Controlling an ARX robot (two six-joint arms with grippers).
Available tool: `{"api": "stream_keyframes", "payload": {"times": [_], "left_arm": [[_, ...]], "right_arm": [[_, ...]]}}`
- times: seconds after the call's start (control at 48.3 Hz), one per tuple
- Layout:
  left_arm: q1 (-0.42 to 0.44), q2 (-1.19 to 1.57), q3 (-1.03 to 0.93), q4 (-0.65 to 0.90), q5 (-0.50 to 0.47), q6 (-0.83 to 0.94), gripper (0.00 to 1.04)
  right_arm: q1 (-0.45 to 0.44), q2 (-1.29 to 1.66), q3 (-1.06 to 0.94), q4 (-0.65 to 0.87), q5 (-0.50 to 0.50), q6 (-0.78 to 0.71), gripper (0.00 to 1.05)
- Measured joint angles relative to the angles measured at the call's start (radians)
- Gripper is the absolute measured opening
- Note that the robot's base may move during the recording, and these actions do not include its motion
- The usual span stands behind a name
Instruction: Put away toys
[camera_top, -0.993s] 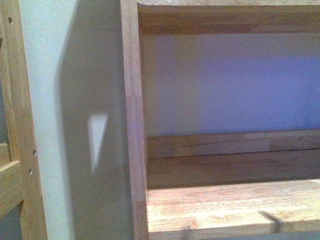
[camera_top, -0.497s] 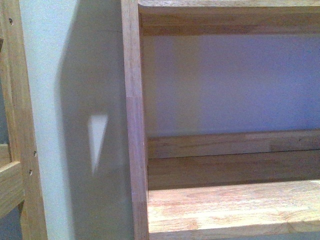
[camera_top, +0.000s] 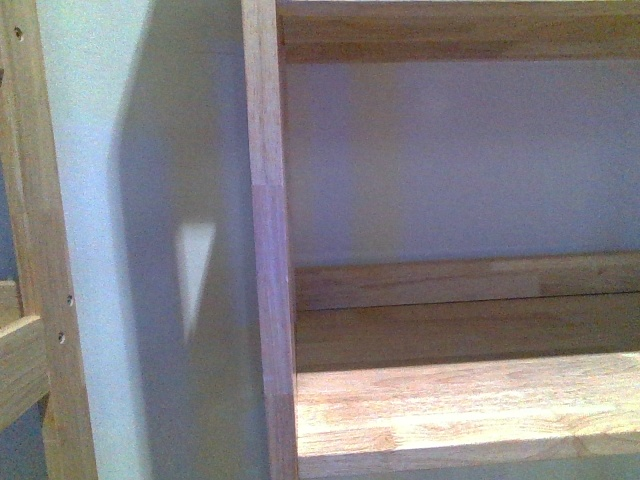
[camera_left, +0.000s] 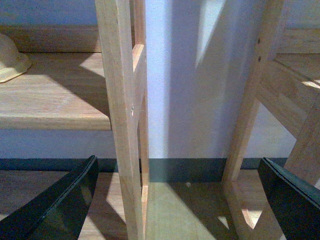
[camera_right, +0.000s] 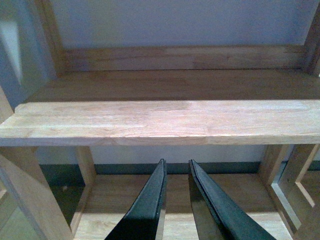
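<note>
- Pale wall (camera_top: 450, 160) backs 2 light wooden shelf units; the front view shows the nearer unit's upright post (camera_top: 268, 250) and its bare plank shelf (camera_top: 460, 415), with neither arm in sight.
- Only a pale yellow rounded edge (camera_left: 11, 57) shows in the left wrist view, resting on a wooden shelf board (camera_left: 55, 100) of the other unit. It may be the yellow-orange plush toy, but too little is visible to tell.
- Risk: both arms sit close to the woodwork, so a careless swing could knock a finger against a post or shelf edge.
- Risk: if that yellow shape is the toy, it lies near the board's end, and a nudge might push it off.
- Left gripper (camera_left: 170, 200) is spread wide, its 2 dark fingers (camera_left: 60, 200) at opposite edges of the view, holding nothing.
- Right gripper (camera_right: 175, 200) is nearly closed, a thin gap between its fingers (camera_right: 150, 200), gripping nothing and hanging below the plank's front edge.
</note>
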Motion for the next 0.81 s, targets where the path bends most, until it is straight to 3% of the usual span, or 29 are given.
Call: {"api": "stream_keyframes", "payload": {"times": [0.807], "left_arm": [[0.0, 0.0, 0.0, 0.0, 0.0, 0.0, 0.99]], "right_arm": [[-0.003, -0.113, -0.156, 0.046, 0.0, 0.0, 0.18]]}}
